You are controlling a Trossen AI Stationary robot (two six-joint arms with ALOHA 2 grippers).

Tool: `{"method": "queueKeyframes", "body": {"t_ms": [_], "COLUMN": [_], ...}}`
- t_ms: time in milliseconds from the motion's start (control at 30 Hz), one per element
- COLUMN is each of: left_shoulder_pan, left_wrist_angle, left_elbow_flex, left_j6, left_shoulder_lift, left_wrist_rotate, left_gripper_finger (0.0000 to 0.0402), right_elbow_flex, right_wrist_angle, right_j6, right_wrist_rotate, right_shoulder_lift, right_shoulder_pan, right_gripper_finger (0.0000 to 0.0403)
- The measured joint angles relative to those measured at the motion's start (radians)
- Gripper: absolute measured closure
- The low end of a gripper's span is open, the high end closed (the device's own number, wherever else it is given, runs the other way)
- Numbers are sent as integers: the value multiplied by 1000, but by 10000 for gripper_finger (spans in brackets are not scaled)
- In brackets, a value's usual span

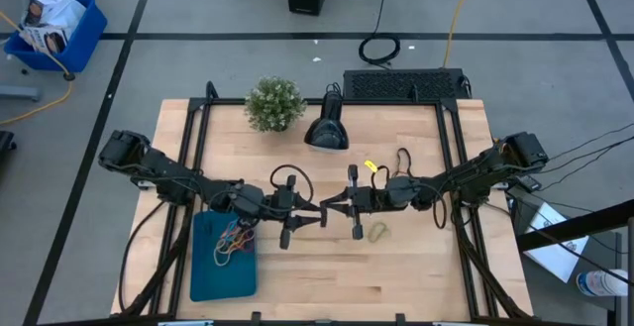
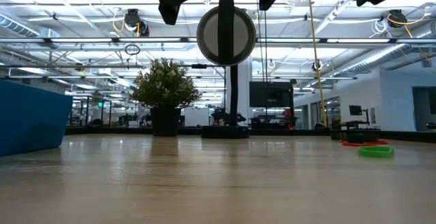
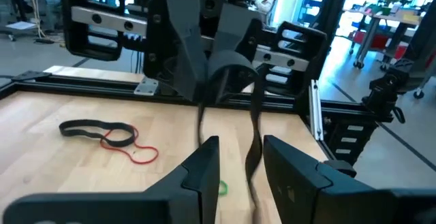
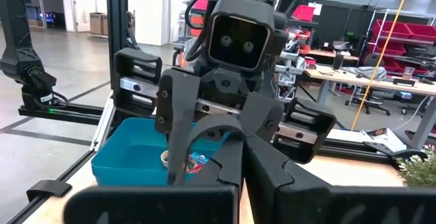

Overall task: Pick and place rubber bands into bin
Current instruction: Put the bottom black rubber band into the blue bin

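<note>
Above the middle of the table my two grippers meet tip to tip. My right gripper (image 1: 337, 205) is shut on a wide dark rubber band (image 3: 253, 115), lifted clear of the table. My left gripper (image 3: 242, 149) faces it, open, with the band's two strands running down at its fingertips, one of them in the gap. The teal bin (image 1: 220, 278) lies at the near left with several coloured rubber bands (image 1: 234, 238) in it. A dark band (image 3: 94, 126), a red one (image 3: 133, 149) and a green one (image 2: 376, 151) lie flat on the table. My left gripper has one strand (image 3: 201, 118) lying against the tip of one finger (image 3: 204, 159); the other strand passes through the gap. Whether the band is hooked round that finger I cannot tell. My right gripper pinches the band's top arch (image 3: 228, 66) between its two shut fingers, coming level from the table's right. The band hangs clear of the table, its strands running down to the left fingertips.
A potted plant (image 1: 274, 103) and a black desk lamp (image 1: 325, 130) sit at the far edge. A yellow piece (image 1: 371, 165), a dark loop (image 1: 404, 158) and a pale band (image 1: 378, 232) lie right of centre. Black frame rails (image 1: 198, 148) line both sides.
</note>
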Motion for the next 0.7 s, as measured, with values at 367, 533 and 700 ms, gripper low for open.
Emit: {"method": "queueKeyframes", "body": {"t_ms": [367,533,700], "left_shoulder_pan": [24,38,44], "left_wrist_angle": [68,99,81], "left_elbow_flex": [-1,-1,-1], "left_j6": [-3,-26,-26], "left_shoulder_lift": [0,0,0], "left_wrist_rotate": [35,58,67], "left_gripper_finger": [282,282,282], "right_elbow_flex": [0,0,0], "right_wrist_angle": [0,1,0], "right_j6": [-23,-17,-18], "right_wrist_rotate": [0,0,0], "right_shoulder_lift": [0,0,0], "right_shoulder_pan": [-13,-27,-27], "right_gripper_finger": [403,403,403]}}
